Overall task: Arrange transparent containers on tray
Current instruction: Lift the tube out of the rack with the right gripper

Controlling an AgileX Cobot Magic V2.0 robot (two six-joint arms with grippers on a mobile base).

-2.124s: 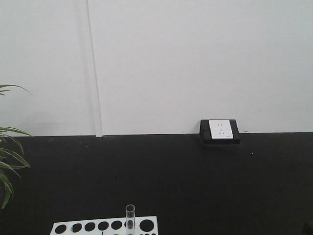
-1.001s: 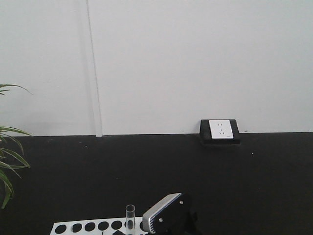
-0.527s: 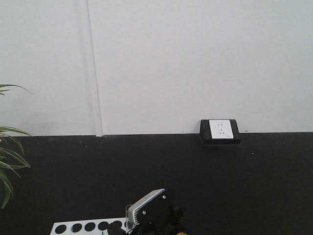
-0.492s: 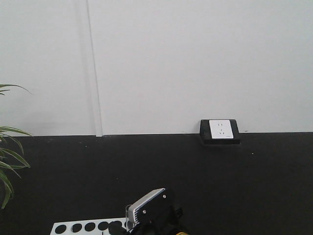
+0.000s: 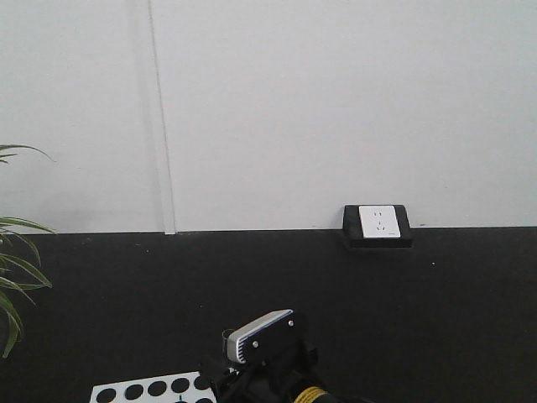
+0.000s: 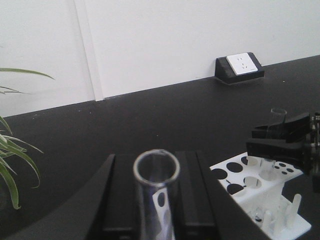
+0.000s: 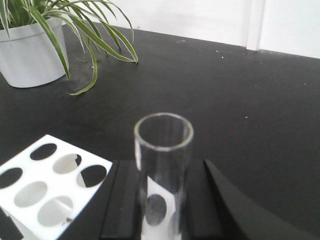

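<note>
Two clear glass test tubes are held. In the left wrist view one tube (image 6: 156,175) stands upright between the black fingers of my left gripper (image 6: 156,161), which is shut on it. The other tube (image 7: 163,145) is in my right gripper (image 7: 163,167), shut on it, over the white rack (image 7: 42,182). From the left wrist view the right gripper (image 6: 256,140) hovers over the rack (image 6: 260,187), the tube's rim (image 6: 278,112) poking above it. No other tubes stand in the rack's holes. The yellow tray is out of view.
A potted plant in a white pot (image 7: 31,52) stands at the back left, with leaves (image 6: 10,160) reaching over the black table. A wall socket box (image 5: 377,225) sits at the table's far edge. The right arm's wrist housing (image 5: 264,334) rises at the rack's right end.
The right arm came in from the right to the tube standing in the rack and closed on it. The tube's rim now sits higher than before.
</note>
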